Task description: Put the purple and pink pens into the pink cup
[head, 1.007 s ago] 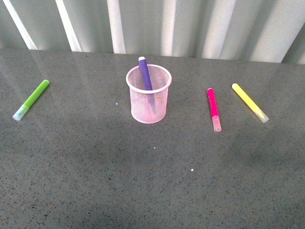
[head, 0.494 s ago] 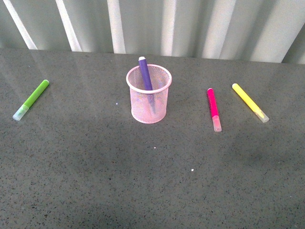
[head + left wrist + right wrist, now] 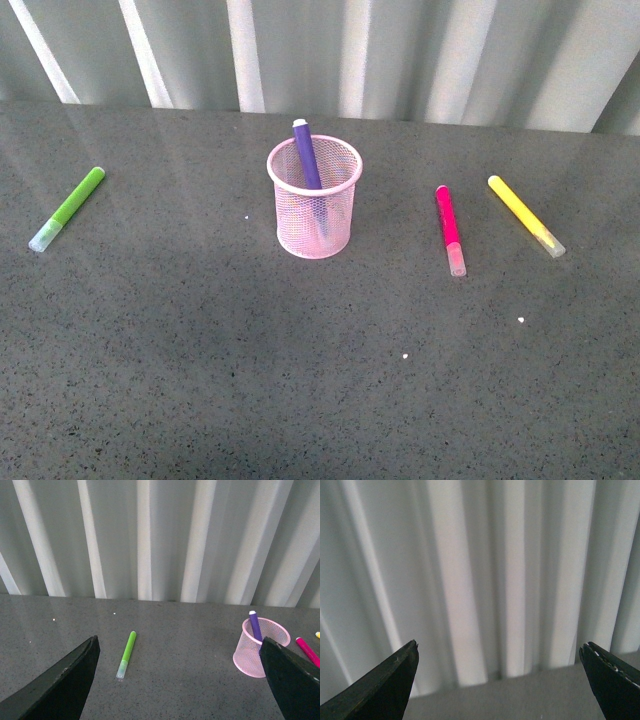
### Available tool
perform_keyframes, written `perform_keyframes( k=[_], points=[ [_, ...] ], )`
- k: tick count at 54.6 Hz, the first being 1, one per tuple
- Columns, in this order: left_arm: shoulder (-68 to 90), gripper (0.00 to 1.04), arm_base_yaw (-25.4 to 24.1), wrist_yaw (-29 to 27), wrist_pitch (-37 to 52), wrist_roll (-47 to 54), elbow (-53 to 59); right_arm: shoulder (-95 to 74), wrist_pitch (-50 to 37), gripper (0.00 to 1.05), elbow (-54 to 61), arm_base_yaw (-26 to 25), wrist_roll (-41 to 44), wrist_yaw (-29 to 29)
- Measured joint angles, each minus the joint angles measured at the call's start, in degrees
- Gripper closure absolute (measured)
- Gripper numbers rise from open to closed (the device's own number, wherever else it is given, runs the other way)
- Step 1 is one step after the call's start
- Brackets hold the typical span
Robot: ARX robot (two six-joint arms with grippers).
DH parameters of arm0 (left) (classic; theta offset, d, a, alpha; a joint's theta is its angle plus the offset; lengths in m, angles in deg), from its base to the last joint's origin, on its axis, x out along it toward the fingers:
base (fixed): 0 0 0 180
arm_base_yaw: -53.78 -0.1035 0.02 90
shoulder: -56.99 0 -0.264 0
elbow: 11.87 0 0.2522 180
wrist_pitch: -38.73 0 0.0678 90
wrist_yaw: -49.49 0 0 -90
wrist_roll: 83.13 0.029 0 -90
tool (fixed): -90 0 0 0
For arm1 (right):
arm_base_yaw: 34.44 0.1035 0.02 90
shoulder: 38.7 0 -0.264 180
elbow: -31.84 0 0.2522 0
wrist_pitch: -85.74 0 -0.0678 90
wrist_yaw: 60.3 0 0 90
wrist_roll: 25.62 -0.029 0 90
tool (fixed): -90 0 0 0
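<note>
The pink cup [image 3: 314, 198] stands upright mid-table, and the purple pen [image 3: 304, 152] leans inside it with its top above the rim. To the cup's right the pink pen [image 3: 449, 228] lies flat on the table, clear cap toward me. Neither arm shows in the front view. My left gripper [image 3: 179, 652] is open and empty, held back above the table; its view shows the pink cup [image 3: 260, 648], the purple pen [image 3: 255, 625] and an end of the pink pen [image 3: 308, 651]. My right gripper [image 3: 499, 652] is open and empty, facing the back wall.
A lime-green marker [image 3: 68, 207] lies at the far left, also seen as the lime-green marker [image 3: 127, 653] in the left wrist view. A yellow marker [image 3: 524, 214] lies at the far right beyond the pink pen. A corrugated white wall [image 3: 400, 60] closes off the table's back edge.
The front view has shifted very slightly. The pens and the cup stay where they were.
</note>
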Motion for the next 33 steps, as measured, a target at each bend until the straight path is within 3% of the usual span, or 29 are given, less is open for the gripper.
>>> perform_keyframes(
  k=[7, 13, 17, 21, 33],
  points=[
    [0.0, 0.07, 0.0, 0.0, 0.0, 0.0, 0.0, -22.7, 5.4, 0.07, -17.4, -0.9, -2.6, 2.3],
    [0.0, 0.07, 0.0, 0.0, 0.0, 0.0, 0.0, -46.6, 22.4, 0.07, -37.7, 1.1, -5.1, 5.3],
    [0.0, 0.07, 0.0, 0.0, 0.0, 0.0, 0.0, -55.6, 32.2, 0.07, -46.2, 3.9, -4.3, 4.3],
    [0.0, 0.07, 0.0, 0.0, 0.0, 0.0, 0.0, -60.5, 38.0, 0.07, -49.2, 7.8, -0.9, 2.5],
    [0.0, 0.07, 0.0, 0.0, 0.0, 0.0, 0.0, -64.0, 41.0, 0.07, -48.9, 16.9, 10.2, -2.8]
  ],
)
